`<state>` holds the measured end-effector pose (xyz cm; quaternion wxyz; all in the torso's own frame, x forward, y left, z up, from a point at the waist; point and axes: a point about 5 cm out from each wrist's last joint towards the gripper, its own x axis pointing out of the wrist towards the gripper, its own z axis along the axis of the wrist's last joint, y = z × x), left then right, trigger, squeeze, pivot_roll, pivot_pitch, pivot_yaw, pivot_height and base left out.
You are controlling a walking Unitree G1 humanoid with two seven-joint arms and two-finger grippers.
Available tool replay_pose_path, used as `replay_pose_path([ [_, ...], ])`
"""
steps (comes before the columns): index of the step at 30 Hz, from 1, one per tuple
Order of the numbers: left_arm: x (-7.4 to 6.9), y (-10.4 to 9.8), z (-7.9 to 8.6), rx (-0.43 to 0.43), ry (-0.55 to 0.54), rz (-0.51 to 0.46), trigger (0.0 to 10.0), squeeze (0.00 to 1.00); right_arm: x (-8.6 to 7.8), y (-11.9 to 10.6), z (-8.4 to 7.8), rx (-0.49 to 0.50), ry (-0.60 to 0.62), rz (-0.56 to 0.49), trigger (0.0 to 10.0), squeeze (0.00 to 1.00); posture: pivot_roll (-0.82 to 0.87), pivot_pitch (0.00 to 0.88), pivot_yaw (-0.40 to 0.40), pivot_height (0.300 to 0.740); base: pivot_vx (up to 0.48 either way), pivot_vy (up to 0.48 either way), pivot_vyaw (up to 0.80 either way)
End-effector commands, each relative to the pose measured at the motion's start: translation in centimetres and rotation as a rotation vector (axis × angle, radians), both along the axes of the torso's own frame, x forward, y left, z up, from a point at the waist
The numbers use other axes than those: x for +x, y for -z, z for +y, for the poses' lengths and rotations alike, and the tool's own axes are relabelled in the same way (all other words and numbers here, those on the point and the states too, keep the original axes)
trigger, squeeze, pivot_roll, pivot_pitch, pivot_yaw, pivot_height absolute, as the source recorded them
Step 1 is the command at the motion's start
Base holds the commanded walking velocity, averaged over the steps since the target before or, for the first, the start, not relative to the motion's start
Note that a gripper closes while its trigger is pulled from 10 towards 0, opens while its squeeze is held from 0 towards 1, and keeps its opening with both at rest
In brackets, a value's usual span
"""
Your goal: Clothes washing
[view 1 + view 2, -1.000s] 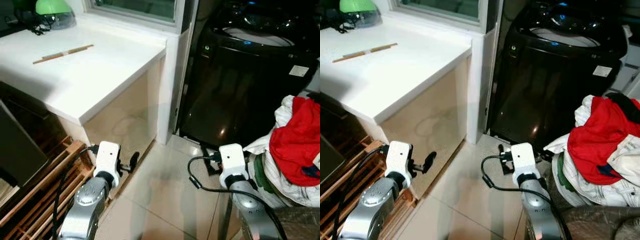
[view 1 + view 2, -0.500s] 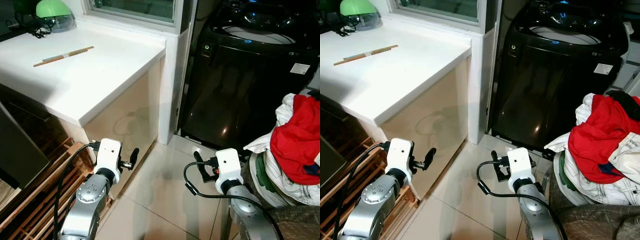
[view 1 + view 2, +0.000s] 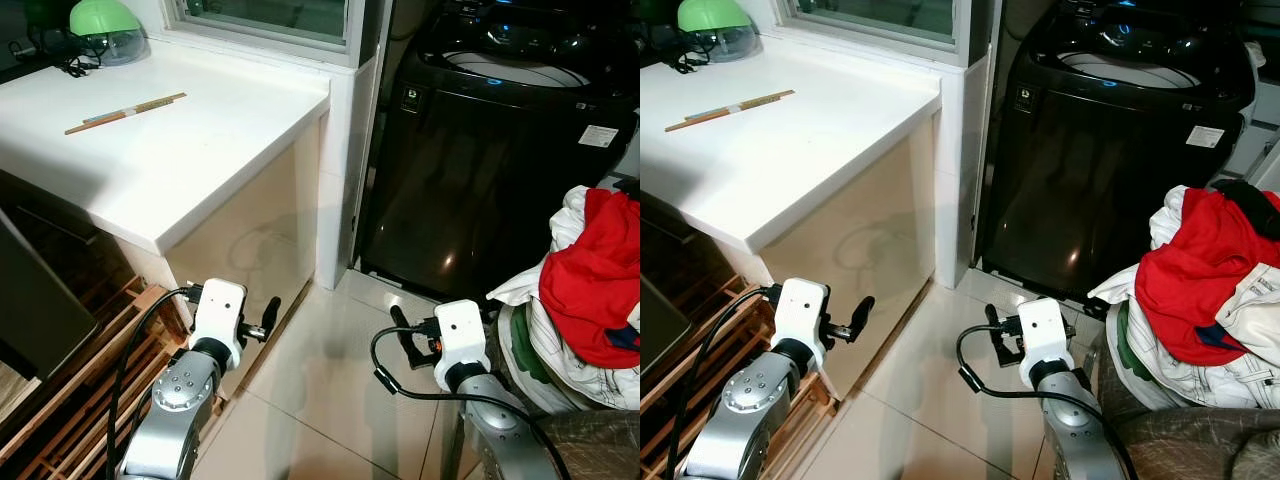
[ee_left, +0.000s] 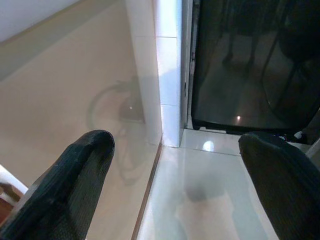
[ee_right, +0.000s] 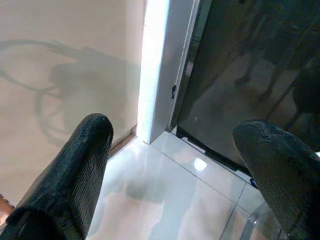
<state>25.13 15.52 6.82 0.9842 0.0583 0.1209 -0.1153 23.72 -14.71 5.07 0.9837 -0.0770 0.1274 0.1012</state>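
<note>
Laundry [image 3: 590,290] sits heaped in a basket at the robot's right, just beside the black washing machine [image 3: 500,150], while left tool [image 3: 268,312] and right tool [image 3: 402,330] hover low, spread wide and empty, so picking clothes likely comes next.

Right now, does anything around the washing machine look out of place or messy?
Nothing is spilled or damaged. The laundry pile is heaped high beside the black washing machine, with a red garment on top. A lone pair of chopsticks lies on the white counter, odd for a laundry corner.
</note>
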Motion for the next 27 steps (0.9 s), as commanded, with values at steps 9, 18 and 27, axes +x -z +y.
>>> replay_pose_path([
  [9,0.2,0.0,1.0,0.016,-0.068,-0.017,10.0,0.0,0.3,-0.2,0.6,-0.052,-0.068,-0.007,10.0,0.0,-0.07,0.0,0.015,0.74,0.0,0.0,0.54],
  [18,0.2,-0.3,0.8,-0.003,-0.058,-0.022,10.0,0.0,0.8,-0.2,0.3,-0.034,-0.044,-0.003,10.0,0.0,-0.05,0.0,-0.01,0.74,0.0,0.0,0.8],
  [27,1.0,-0.8,0.2,0.013,-0.032,-0.059,10.0,0.0,1.4,-0.7,-0.6,-0.037,0.028,-0.017,10.0,0.0,-0.07,0.0,0.01,0.74,0.0,0.0,0.8],
])
